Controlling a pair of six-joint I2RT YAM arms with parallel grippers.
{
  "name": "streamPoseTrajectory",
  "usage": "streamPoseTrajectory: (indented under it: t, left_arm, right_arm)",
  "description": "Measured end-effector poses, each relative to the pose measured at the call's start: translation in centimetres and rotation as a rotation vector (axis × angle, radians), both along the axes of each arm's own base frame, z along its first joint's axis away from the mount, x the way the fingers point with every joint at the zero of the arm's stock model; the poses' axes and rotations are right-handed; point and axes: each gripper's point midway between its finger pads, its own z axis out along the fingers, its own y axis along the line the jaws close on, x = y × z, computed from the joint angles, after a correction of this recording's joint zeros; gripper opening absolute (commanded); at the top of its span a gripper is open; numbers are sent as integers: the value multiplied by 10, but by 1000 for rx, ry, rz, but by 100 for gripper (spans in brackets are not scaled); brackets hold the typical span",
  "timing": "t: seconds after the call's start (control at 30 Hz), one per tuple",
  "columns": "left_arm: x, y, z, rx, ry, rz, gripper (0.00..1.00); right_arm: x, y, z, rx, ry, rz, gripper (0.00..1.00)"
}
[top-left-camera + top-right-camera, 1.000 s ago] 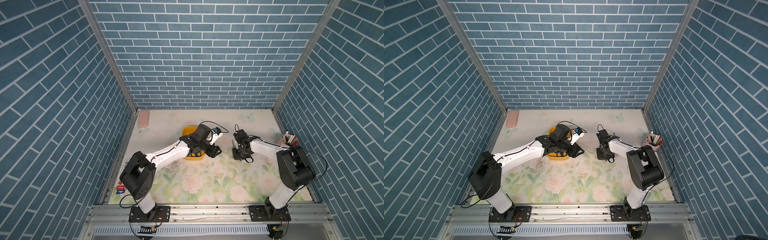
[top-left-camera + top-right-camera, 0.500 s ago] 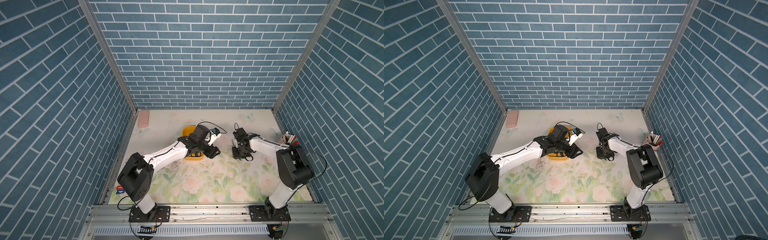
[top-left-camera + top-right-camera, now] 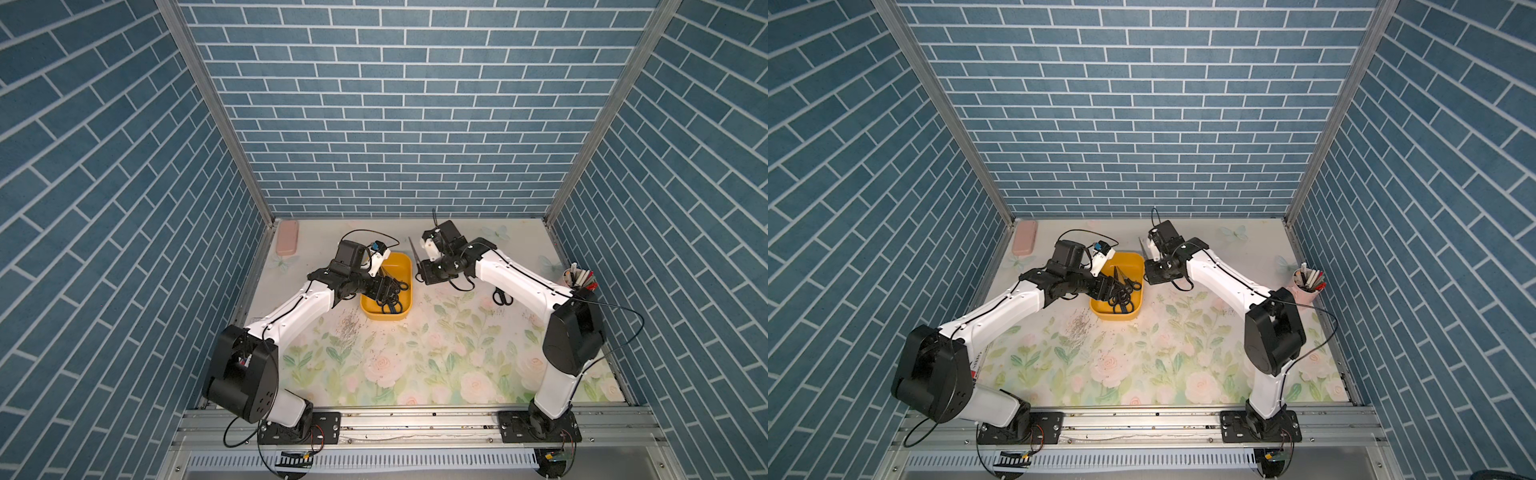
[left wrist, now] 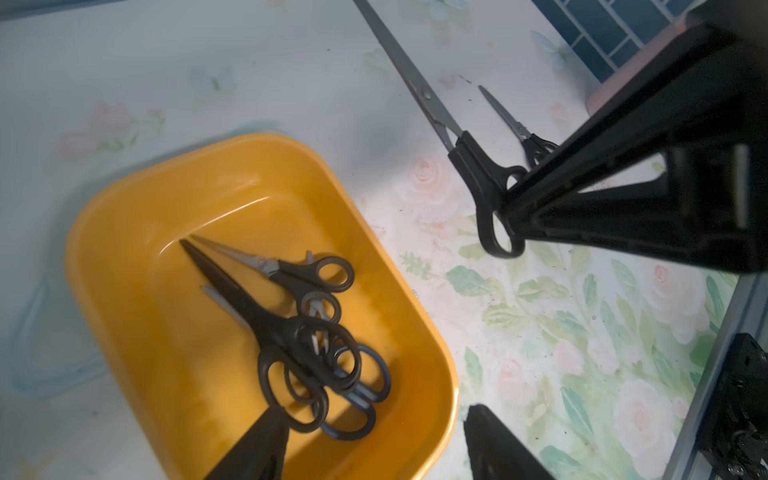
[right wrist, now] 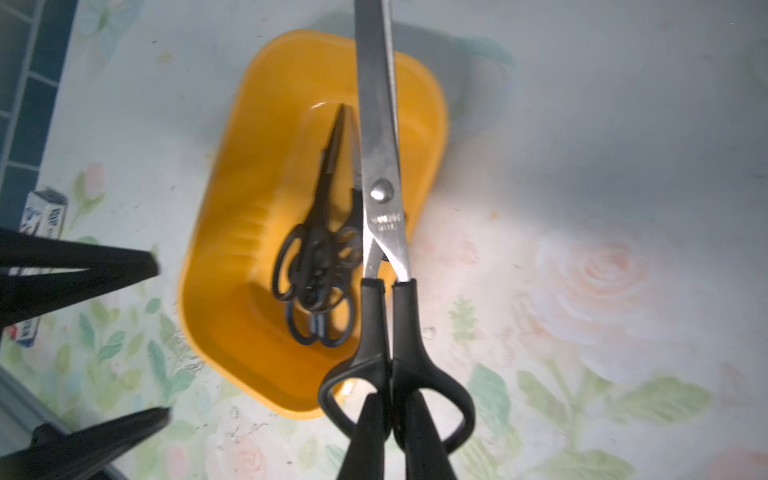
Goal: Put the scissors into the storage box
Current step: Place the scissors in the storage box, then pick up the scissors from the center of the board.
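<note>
Shows the storage box [image 3: 398, 264] standing on the floral table [image 3: 415, 365] between the two arms, with several pairs of scissors [image 4: 270, 324] heaped at the end nearer the arm bases, handles overlapping. Holds the left gripper [image 4: 374, 411] above that heap with jaws apart and nothing between them, free to draw back and give room. Clamps the right gripper [image 5: 390, 401] tight on the handle loops of a long pair [image 5: 380, 199], blades lifted off the table and lined up with the box's long side just beside its rim, presumably so that the full length drops inside the low walls. Leaves one small pair [image 3: 502, 297] flat on the table by the right arm, well apart from the box, not yet collected.
</note>
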Motion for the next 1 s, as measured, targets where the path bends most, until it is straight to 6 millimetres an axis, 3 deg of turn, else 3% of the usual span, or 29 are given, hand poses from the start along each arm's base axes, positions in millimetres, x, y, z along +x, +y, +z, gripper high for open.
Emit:
streamPoseTrajectory:
  t: [0.17, 0.27, 0.37, 0.43, 0.53, 0.6, 0.73, 0.83, 0.9, 1.0]
  left_arm:
    - [-4, 12, 0, 10, 15, 35, 74]
    - [-5, 17, 6, 11, -6, 55, 74]
    - [-5, 24, 10, 23, -18, 81, 74]
    - [-3, 28, 11, 29, -23, 95, 74]
    - [-2, 29, 11, 33, -24, 103, 74]
    - [-2, 30, 10, 35, -23, 105, 74]
    - [-3, 29, 11, 21, -16, 98, 74]
    - [-7, 18, 18, -32, -15, 54, 73]
    - [-9, 5, 27, -79, -26, 16, 74]
    - [-21, -36, 47, -137, -65, -108, 75]
  right_arm:
    - [-14, 50, -37, -13, 75, 60, 0]
    - [-25, 60, -63, -43, 129, 54, 0]
    - [-33, 66, -74, -54, 157, 42, 0]
    - [-35, 68, -74, -53, 160, 36, 26]
    - [-32, 70, -70, -46, 148, 25, 54]
    - [-28, 70, -66, -44, 130, 11, 60]
    - [-18, 67, -52, -44, 79, -11, 60]
    - [-8, 51, -27, -39, 11, -38, 60]
    - [-2, 22, -7, -34, -35, -75, 60]
    - [18, -60, 7, -59, -82, -189, 57]
